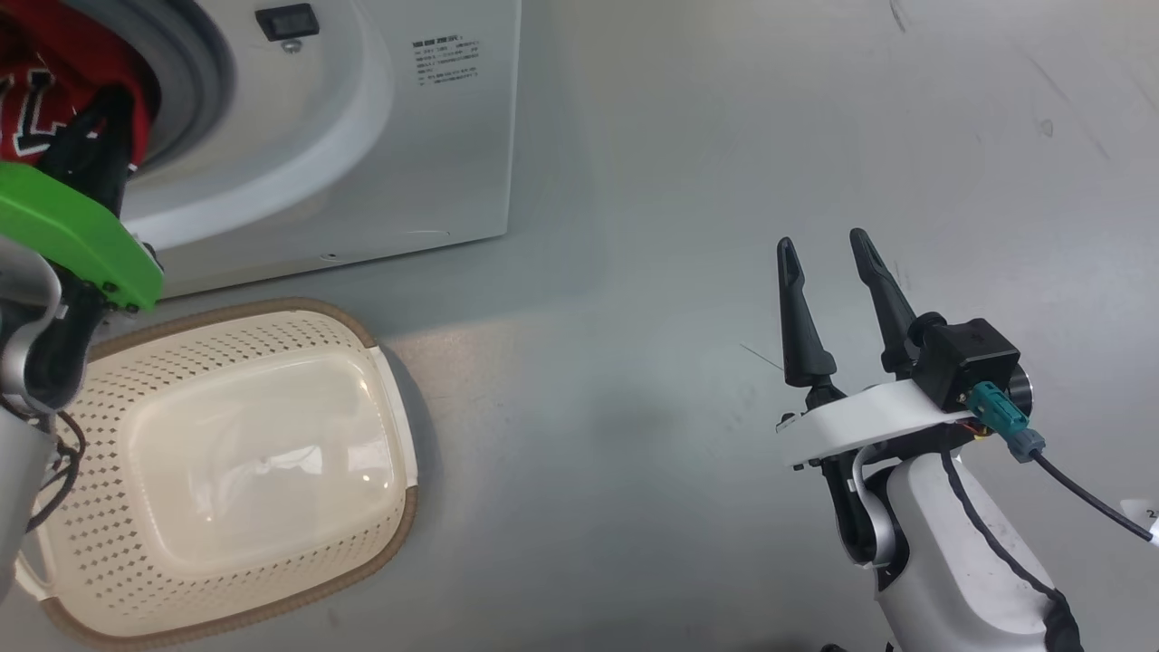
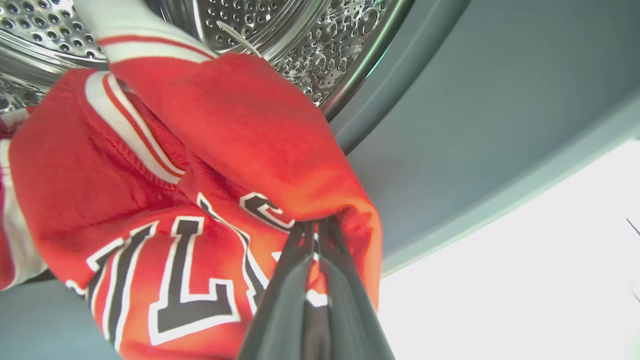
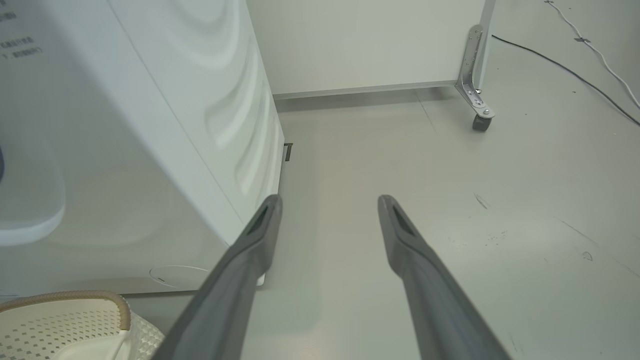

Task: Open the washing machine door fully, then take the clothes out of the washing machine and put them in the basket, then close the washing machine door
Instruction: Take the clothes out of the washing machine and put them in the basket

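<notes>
The washing machine (image 1: 435,172) stands at the upper left, its grey-rimmed drum hole holding the red clothes (image 1: 36,91). My left gripper (image 1: 90,118) reaches into that hole and is shut on the clothes. In the left wrist view the left gripper (image 2: 315,227) pinches a fold of the red jersey clothes (image 2: 165,200) at the drum's mouth. The cream basket (image 1: 389,380) lies on the floor below the machine with nothing in it. My right gripper (image 1: 826,243) hovers open over bare floor at the right; the right wrist view shows the right gripper (image 3: 327,200) beside the washing machine (image 3: 125,150). The washing machine door is out of view.
The perforated steel drum (image 2: 300,40) and grey seal (image 2: 450,125) surround the jersey. The basket (image 3: 65,320) shows at the right wrist view's lower left. A white panel on a caster (image 3: 481,122) and cables (image 3: 575,70) lie on the grey floor behind.
</notes>
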### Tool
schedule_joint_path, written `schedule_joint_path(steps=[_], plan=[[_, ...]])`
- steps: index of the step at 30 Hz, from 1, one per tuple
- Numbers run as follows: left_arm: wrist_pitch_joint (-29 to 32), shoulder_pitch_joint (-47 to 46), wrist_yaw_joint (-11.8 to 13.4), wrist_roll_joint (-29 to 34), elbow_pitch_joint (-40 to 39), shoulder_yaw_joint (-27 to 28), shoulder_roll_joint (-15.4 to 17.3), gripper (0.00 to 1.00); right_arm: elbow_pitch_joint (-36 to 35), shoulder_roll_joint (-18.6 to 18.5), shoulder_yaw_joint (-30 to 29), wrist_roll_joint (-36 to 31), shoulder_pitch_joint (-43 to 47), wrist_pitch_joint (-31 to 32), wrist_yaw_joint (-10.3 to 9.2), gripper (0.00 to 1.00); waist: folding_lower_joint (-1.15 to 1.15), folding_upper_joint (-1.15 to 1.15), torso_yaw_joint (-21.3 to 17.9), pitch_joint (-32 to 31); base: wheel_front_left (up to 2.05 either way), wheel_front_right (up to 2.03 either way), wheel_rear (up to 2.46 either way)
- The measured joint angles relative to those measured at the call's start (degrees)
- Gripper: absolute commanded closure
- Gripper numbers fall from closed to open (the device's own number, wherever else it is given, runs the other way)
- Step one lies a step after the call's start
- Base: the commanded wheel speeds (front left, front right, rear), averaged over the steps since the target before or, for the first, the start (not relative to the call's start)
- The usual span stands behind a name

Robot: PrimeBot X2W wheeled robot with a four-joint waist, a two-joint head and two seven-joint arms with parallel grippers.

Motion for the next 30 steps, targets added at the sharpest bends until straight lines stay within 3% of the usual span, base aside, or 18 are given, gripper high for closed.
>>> schedule_joint_path(steps=[18, 30], plan=[[-10.9, 11.6, 0.0, -0.9, 3.5, -4.6, -3.9, 1.0, 2.5, -0.1, -2.4, -0.7, 2.7, 0.0, 0.0, 0.0, 0.0, 0.0, 5.4, -9.3, 0.0, 0.0, 0.0], [-14.5, 20.8, 0.0, -4.2, 7.3, -5.4, -6.2, 1.0, 3.2, -0.2, -2.3, -0.7, 3.9, 0.0, 0.0, 0.0, 0.0, 0.0, 8.0, -12.7, 0.0, 0.0, 0.0]])
